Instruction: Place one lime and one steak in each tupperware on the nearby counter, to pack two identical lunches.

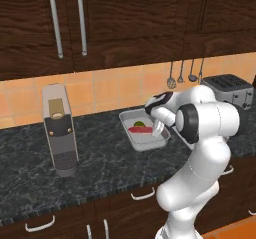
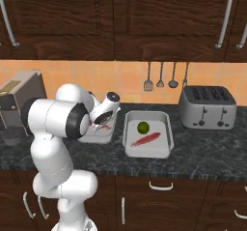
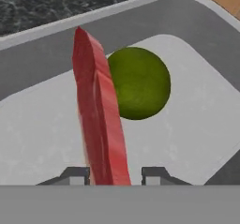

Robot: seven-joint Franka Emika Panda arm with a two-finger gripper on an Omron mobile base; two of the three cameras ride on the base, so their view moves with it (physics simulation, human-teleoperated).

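My gripper (image 3: 115, 174) hangs low inside one tupperware (image 3: 197, 124). A red steak (image 3: 101, 120) stands on its edge between the fingertips, and the jaws are open with a small gap on its right side. A green lime (image 3: 140, 85) rests just beside the steak. The left base view has this tupperware (image 1: 150, 142) with its lime (image 1: 139, 123) and steak (image 1: 135, 130), the gripper (image 1: 159, 128) at its right end. A second tupperware (image 2: 164, 148) to the right holds another lime (image 2: 143, 127) and steak (image 2: 146, 139). The arm hides most of the second tupperware in that view.
A silver toaster (image 2: 207, 107) stands right of the trays on the dark marbled counter (image 2: 207, 150). A tall coffee machine (image 1: 60, 128) stands to the left. Utensils (image 2: 160, 78) hang on the tiled wall, under dark cabinets.
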